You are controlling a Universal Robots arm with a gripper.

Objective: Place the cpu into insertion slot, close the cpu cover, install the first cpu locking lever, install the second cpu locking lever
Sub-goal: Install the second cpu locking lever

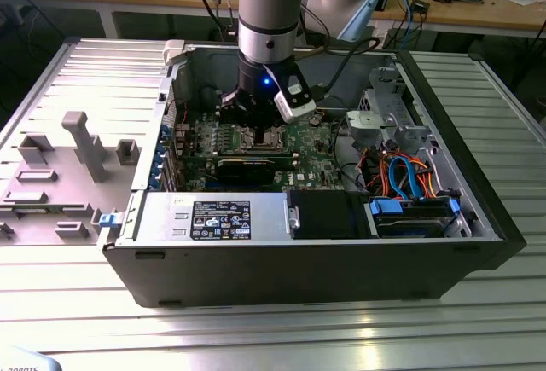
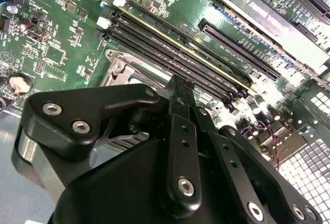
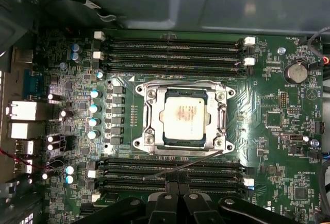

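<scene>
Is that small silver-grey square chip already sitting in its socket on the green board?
Yes: in the first wrist view the small silver-grey square chip lies flat inside the pale metal socket frame on the green motherboard.

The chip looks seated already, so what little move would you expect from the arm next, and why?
Probably a short push on the thin wire lever toward its latch. The cpu lies seated with the cpu cover down around it, yet that lever slants loose across the black memory slots, right by the shut end effector.
</scene>
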